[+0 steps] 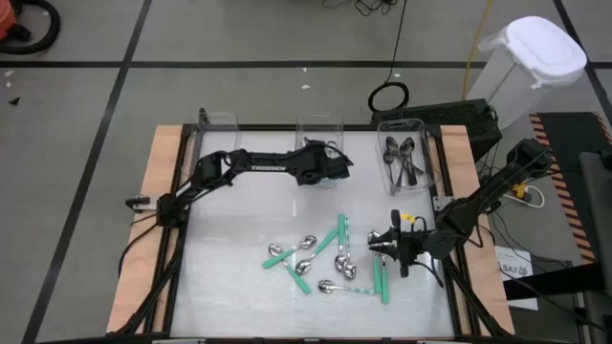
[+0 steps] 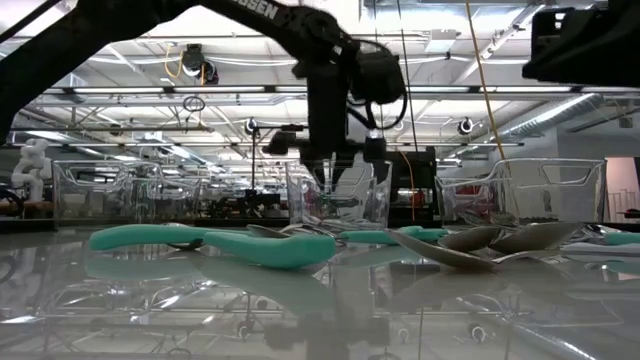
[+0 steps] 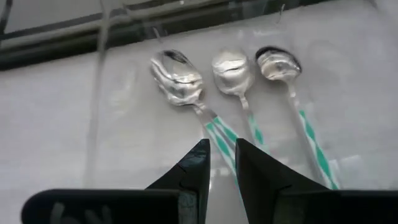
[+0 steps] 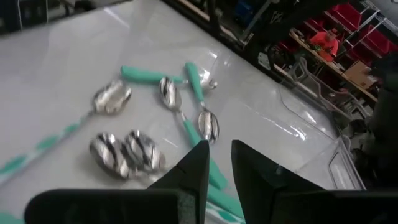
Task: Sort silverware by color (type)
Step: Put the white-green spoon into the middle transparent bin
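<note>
Four teal-handled spoons [image 3: 227, 74] lie side by side, the two leftmost overlapping, on the floor of the clear middle bin [image 1: 320, 124] at the table's far edge, bowls toward the far wall. My left gripper [image 3: 222, 165] hangs over them, pointing slantwise down, its fingers a small gap apart in the air above the spoons' handles [image 3: 214, 132]. Several more teal-handled spoons [image 1: 330, 260] lie loose on the table's near middle. My right gripper [image 1: 380, 244] hovers at that heap's right side, narrowly open with nothing between its fingers [image 4: 217, 165]. My left gripper's fingers [image 3: 193, 171] hover well above the teal handles, around nothing, coming from above and the near side. The spoons lie on the bin floor. The fingers do not touch the handles.
A clear bin [image 1: 406, 158] at the far right holds several silver and dark spoons. Another clear bin [image 1: 220, 121] stands at the far left. Bare white tabletop [image 1: 229, 220] lies left of the heap. A white lidded container [image 1: 531, 57] stands off the table.
</note>
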